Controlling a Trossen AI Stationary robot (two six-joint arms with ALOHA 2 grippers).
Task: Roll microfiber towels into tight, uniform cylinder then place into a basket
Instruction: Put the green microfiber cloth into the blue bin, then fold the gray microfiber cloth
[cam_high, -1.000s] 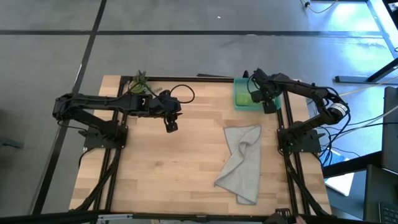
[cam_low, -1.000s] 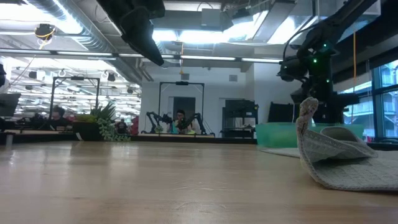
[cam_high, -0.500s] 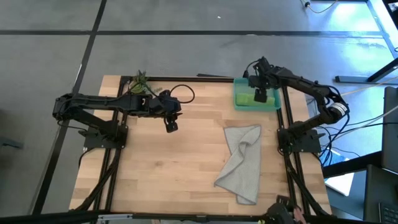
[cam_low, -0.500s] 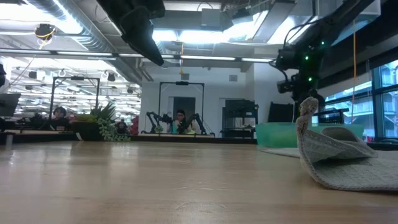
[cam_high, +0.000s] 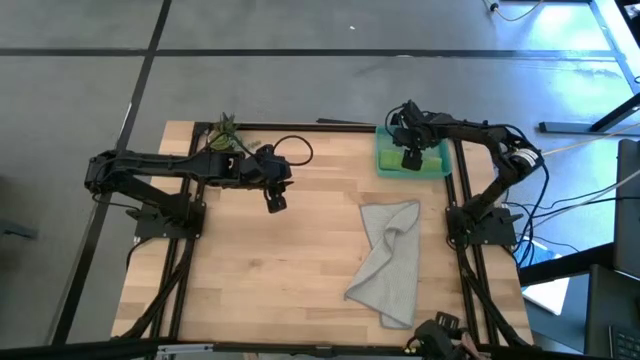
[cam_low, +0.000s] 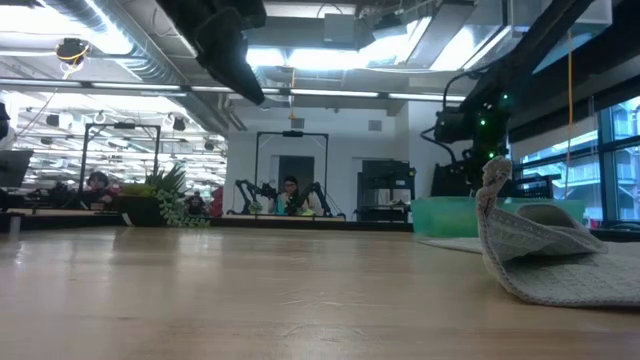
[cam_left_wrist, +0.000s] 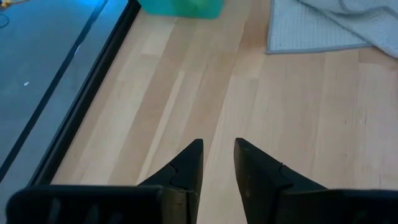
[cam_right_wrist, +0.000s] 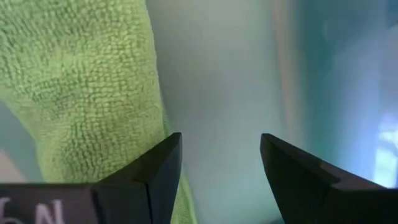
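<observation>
**A:** From above, where does each claw sit?

**B:** The right gripper (cam_high: 410, 160) hangs over the basket (cam_high: 442, 165), with the lime green towel (cam_high: 392, 158) in the tray just beside and under it. The left gripper (cam_high: 274, 201) waits over bare table (cam_high: 250, 280), well apart from everything.

**A:** And the grey towel (cam_high: 392, 262)?

**B:** Unrolled, crumpled on the boards toward the near edge from the right gripper. Its long axis runs roughly front to back, slightly slanted. I'd judge the right arm nearer to it.

**A:** The table-level camera?

**B:** The grey towel (cam_low: 545, 258) lies heaped in front, one corner standing up; the basket (cam_low: 450, 216) is behind it, the right arm above that.

**A:** Left wrist view?

**B:** Its fingers (cam_left_wrist: 186, 171) stand a little apart, pinching nothing. Ahead of them lie the grey towel (cam_left_wrist: 323, 28) and, farther, the basket (cam_left_wrist: 180, 7).

**A:** Right wrist view?

**B:** Fingers (cam_right_wrist: 155, 171) spread, nothing between them. The lime green towel (cam_right_wrist: 81, 93) lies off one finger's side on the tray floor, released.

**A:** So next?

**B:** Likely the grey one, back from the right claw toward the front.
</observation>
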